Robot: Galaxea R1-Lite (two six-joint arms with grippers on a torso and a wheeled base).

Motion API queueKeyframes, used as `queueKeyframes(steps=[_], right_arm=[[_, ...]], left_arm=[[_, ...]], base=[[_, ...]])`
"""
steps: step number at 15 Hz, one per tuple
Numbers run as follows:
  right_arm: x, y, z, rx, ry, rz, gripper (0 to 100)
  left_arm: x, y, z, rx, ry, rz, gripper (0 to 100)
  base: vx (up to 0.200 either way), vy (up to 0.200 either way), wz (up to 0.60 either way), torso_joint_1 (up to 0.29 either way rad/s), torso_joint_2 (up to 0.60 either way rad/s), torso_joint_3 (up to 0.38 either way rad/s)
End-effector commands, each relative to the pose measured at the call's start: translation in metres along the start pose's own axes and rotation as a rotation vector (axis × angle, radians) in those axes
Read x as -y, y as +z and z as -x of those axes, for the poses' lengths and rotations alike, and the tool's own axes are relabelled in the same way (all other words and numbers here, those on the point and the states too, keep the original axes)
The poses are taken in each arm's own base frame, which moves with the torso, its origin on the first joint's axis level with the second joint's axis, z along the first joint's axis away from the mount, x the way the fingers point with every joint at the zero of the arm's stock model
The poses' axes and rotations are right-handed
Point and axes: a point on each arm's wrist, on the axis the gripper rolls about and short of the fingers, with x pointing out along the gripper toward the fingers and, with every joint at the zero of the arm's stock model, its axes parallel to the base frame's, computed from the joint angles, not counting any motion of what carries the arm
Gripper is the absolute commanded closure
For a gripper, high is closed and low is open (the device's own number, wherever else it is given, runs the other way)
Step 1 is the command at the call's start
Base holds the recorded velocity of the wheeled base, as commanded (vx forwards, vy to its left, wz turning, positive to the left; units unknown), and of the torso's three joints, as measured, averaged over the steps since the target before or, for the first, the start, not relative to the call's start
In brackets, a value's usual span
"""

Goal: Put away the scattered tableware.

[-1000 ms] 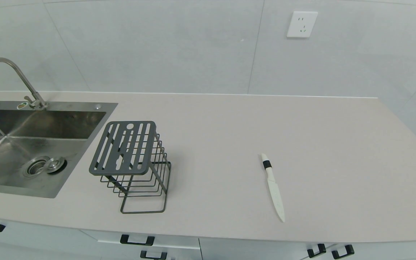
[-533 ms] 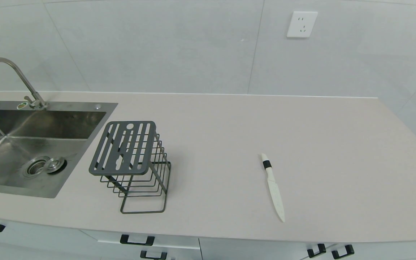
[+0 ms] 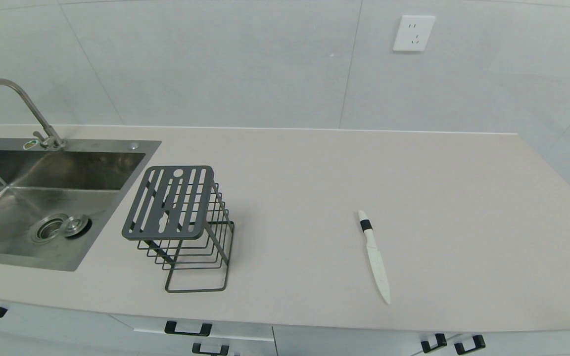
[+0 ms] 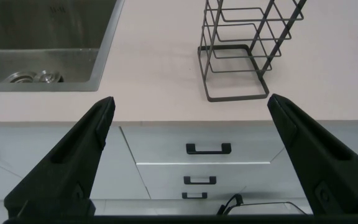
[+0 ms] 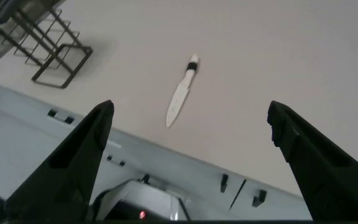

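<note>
On counter (image 3: 290, 163): knife (image 3: 374, 254), rack (image 3: 176, 222) apart, rack top cropped; both jaws wide, empty.

sink (image 3: 67, 170) far left | faucet (image 3: 42, 126) behind it | socket (image 3: 413, 33) on wall (image 3: 215, 64)

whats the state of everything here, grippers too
knife: lying flat on the counter, not held
rack: upright, slots empty
left gripper: open, holding nothing
right gripper: open, holding nothing
faucet: no water running
drawers: shut
</note>
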Motion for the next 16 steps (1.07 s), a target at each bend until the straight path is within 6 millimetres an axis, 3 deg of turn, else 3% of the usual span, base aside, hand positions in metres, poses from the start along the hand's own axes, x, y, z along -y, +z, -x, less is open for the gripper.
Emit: queueKeyframes(steps=[1,5,8,11,14,16], right_arm=[[0.012,0.015,-0.049,-0.224,0.077,-0.049,0],[0.013,0.014,-0.075,-0.335,0.133,-0.030,0],[0.013,0.028,-0.096,-0.354,0.162,0.007,0],[0.013,0.041,-0.143,-0.383,0.204,0.018,0],[0.013,0.035,-0.172,-0.419,0.170,0.037,0],[0.008,0.028,-0.178,-0.454,0.173,0.048,0]], left_arm=[[0.000,0.000,0.000,-0.001,0.001,0.000,0],[0.000,0.000,0.000,-0.001,0.001,0.000,0],[0.000,0.000,0.000,-0.001,0.001,0.000,0],[0.000,0.000,0.000,-0.001,-0.001,0.000,0],[0.000,0.000,0.000,-0.001,-0.001,0.000,0],[0.000,0.000,0.000,-0.001,0.001,0.000,0]], base=[[0.000,0.000,0.00,0.000,0.00,0.000],[0.000,0.000,0.00,0.000,0.00,0.000],[0.000,0.000,0.00,0.000,0.00,0.000],[0.000,0.000,0.00,0.000,0.00,0.000],[0.000,0.000,0.00,0.000,0.00,0.000],[0.000,0.000,0.00,0.000,0.00,0.000]])
